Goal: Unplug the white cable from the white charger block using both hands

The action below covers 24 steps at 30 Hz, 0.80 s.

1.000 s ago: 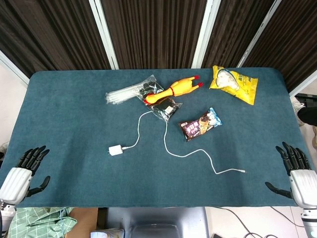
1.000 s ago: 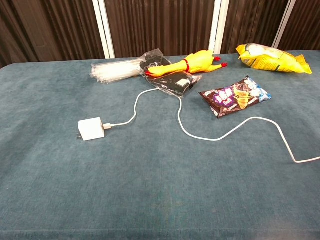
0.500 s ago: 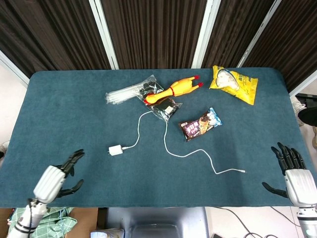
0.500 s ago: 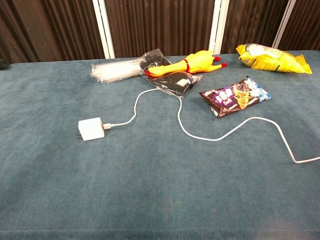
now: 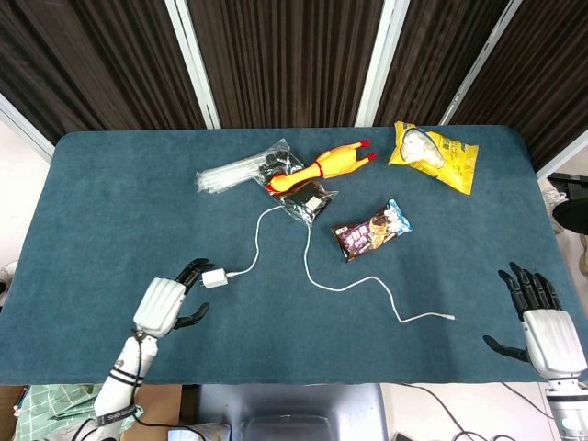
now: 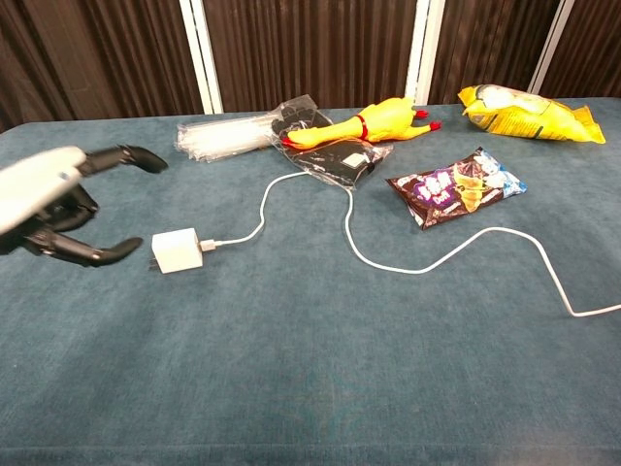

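White charger block [image 6: 177, 250] (prongs visible) beside spread left hand [image 6: 58, 201]; cable [image 6: 388, 257] plugged.

Matt teal cloth table [image 5: 110, 202], smooth white plastic charger block [image 6: 177, 250], glossy snack bag [image 5: 434, 154].

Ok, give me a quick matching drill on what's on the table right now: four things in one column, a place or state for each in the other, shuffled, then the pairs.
Things:
1. white charger block
2. left robot hand
3. yellow snack bag
4. rubber chicken

Places or states:
A. far right corner of the table
B. open, just beside the block, not gripping it
C. white cable plugged in
D. at the far side, beside the clear plastic packet

Pairs: 1-C, 2-B, 3-A, 4-D
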### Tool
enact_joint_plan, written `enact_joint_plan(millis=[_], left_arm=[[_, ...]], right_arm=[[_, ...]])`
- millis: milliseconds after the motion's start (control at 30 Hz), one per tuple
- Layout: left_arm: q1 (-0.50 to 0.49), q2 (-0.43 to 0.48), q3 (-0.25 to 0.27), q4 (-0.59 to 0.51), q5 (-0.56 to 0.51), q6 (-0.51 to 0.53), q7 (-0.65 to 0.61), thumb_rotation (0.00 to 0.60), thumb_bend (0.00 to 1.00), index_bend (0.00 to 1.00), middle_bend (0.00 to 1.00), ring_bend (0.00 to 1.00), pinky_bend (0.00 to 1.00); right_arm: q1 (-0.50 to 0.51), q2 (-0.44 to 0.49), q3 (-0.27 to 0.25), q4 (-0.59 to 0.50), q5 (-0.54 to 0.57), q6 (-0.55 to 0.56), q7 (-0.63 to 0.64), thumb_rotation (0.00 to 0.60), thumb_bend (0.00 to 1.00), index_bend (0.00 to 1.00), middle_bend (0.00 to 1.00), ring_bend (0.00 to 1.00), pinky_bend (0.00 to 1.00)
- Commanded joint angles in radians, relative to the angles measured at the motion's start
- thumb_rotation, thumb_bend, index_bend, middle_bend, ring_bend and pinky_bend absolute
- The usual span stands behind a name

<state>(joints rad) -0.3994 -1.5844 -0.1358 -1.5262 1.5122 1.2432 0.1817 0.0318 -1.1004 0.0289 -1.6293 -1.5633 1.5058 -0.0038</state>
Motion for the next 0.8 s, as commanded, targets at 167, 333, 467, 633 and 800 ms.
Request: enact_joint_plan(millis=[167, 333, 467, 633, 800], left_arm=[[-0.048, -0.127, -0.034, 0.096, -0.145, -0.063, 0.216, 0.6, 0.35, 0.19, 0.15, 0.96, 1.0], [-0.066, -0.178, -0.042, 0.147, -0.173, -0.065, 0.242, 0.6, 0.35, 0.18, 0.15, 0.96, 1.0], [-0.087, -0.219, -0.053, 0.203, -0.203, -0.075, 0.272, 0.6, 0.35, 0.18, 0.17, 0.96, 1.0], [-0.103, -0.247, -0.061, 0.252, -0.224, -0.078, 0.292, 0.6, 0.33, 0.21, 0.2, 0.98, 1.0], [-0.11, -0.262, -0.062, 0.279, -0.235, -0.08, 0.292, 0.6, 0.33, 0.25, 0.25, 1.0, 1.0]], right_arm=[[0.0, 0.002, -0.001, -0.001, 0.001, 0.001, 0.004, 0.6, 0.19, 0.0, 0.0, 0.0, 0.0], [0.001, 0.003, -0.001, -0.001, 0.005, -0.002, 0.006, 0.6, 0.19, 0.0, 0.0, 0.0, 0.0], [-0.001, 0.007, -0.001, -0.001, 0.005, 0.003, 0.013, 0.6, 0.19, 0.0, 0.0, 0.0, 0.0], [-0.003, 0.01, 0.003, 0.001, 0.012, 0.006, 0.022, 0.6, 0.19, 0.0, 0.0, 0.0, 0.0], [-0.002, 0.012, 0.004, 0.002, 0.016, 0.004, 0.025, 0.6, 0.19, 0.0, 0.0, 0.0, 0.0]])
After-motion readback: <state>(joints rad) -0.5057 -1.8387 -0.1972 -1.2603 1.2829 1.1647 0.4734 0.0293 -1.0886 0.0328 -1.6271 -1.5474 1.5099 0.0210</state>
